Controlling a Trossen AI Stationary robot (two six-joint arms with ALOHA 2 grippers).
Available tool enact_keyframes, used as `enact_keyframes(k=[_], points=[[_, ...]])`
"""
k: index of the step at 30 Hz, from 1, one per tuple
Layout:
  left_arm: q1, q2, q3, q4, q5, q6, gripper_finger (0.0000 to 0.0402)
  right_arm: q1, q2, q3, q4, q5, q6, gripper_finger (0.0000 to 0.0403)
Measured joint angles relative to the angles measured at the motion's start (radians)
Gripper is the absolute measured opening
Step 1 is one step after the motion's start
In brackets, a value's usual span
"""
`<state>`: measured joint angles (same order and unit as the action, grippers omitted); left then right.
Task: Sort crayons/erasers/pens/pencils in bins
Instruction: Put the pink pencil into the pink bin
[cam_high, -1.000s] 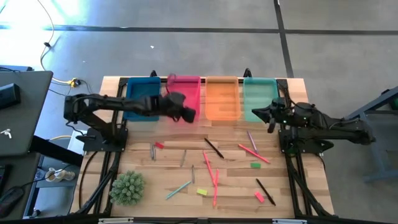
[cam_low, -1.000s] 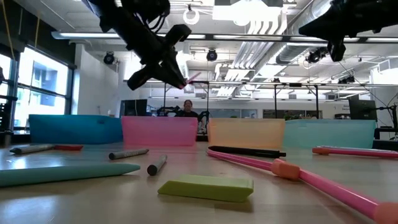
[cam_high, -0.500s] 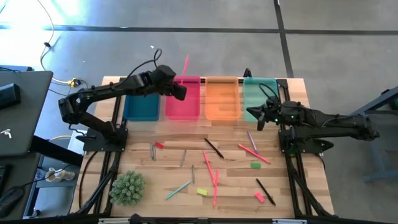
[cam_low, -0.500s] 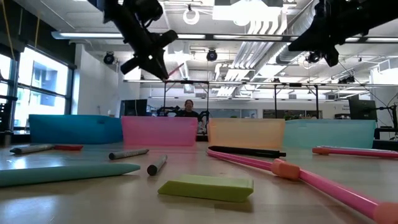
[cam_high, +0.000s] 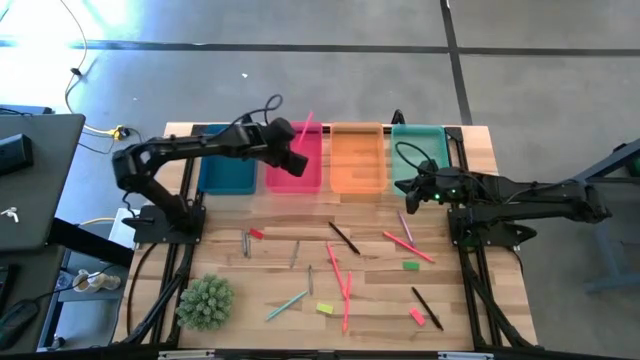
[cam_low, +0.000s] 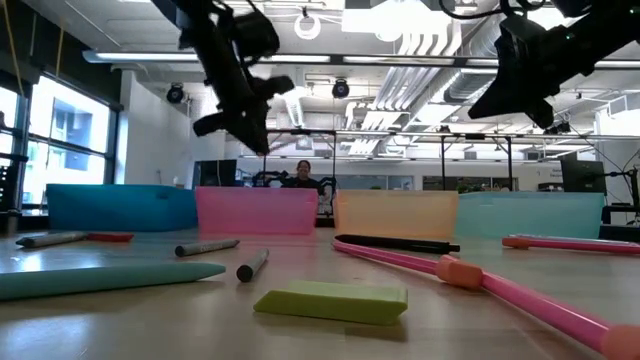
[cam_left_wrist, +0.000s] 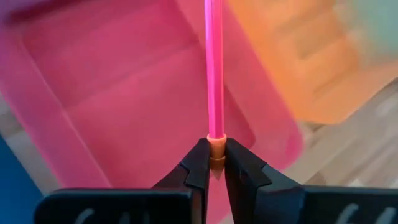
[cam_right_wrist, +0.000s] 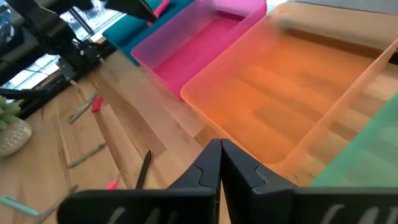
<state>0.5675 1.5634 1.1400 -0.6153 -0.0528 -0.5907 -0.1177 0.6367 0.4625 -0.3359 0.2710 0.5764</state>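
My left gripper hangs above the pink bin and is shut on a long pink pencil. In the left wrist view the pencil reaches out over the pink bin. My right gripper is shut and empty, above the near edges of the orange bin and the teal-green bin. The blue bin stands far left in the row. Grey crayons, erasers, pink pencils and dark pens lie flat on the table. My left gripper pinches the pencil's orange eraser end between its two fingertips. The pencil sticks out past the fingertips, toward the far right in the high view. It is lifted clear above the pink bin.
A small green plant stands at the near left. A teal pencil, a yellow eraser and a pink eraser lie near the front edge. A person shows far off in the room behind.
My left gripper has gone toward the far edge and come partly back over the pink bin, turning with the pencil, which now points far right. My right gripper has come down, staying shut.
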Motion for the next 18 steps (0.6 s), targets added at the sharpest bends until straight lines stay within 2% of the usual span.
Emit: enact_keyframes(k=[7, 18], points=[[-0.008, 0.08, 0.001, 0.001, -0.008, 0.0, 0.0023, 0.0, -0.003, 0.0, -0.001, 0.0, 0.0, 0.0], [-0.007, 0.153, 0.001, -0.007, 0.018, 0.083, 0.0023, 0.0, -0.003, 0.0, -0.028, -0.001, 0.0, 0.0]])
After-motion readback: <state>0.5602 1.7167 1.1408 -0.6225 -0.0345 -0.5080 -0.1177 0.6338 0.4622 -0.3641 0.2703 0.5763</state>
